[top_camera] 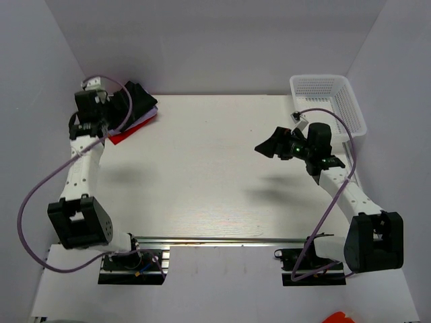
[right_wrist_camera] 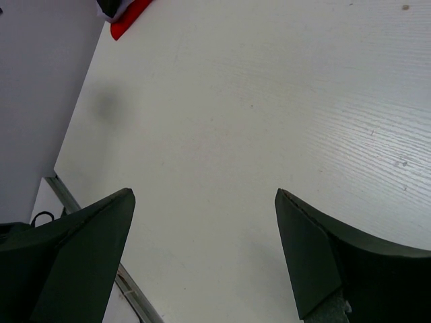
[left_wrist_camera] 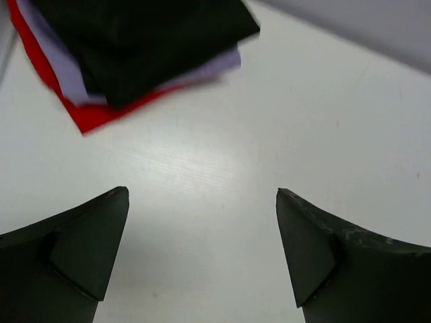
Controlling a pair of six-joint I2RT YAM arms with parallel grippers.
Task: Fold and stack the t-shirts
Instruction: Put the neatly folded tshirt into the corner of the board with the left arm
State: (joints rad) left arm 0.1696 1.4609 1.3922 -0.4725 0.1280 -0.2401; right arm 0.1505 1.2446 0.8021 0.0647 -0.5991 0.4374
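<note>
The three t-shirts (top_camera: 135,111) are seen folded and stacked at the far left corner of the table (top_camera: 202,182). The black shirt (left_wrist_camera: 148,40) is laid on top, and the lavender shirt (left_wrist_camera: 64,67) is sandwiched under it. The red shirt (left_wrist_camera: 91,118) is placed at the bottom, with its edge showing along the near side of the pile.

The left gripper (left_wrist_camera: 202,195) is held close to the stack but apart from it. Its fingers are spread wide, and only bare table is seen between them.

The right gripper (right_wrist_camera: 204,195) is held above the right half of the table, well apart from the stack. Its fingers are likewise spread wide, and nothing is gripped.

A white mesh basket (top_camera: 350,111) is set at the far right corner, just beyond the right gripper.
</note>
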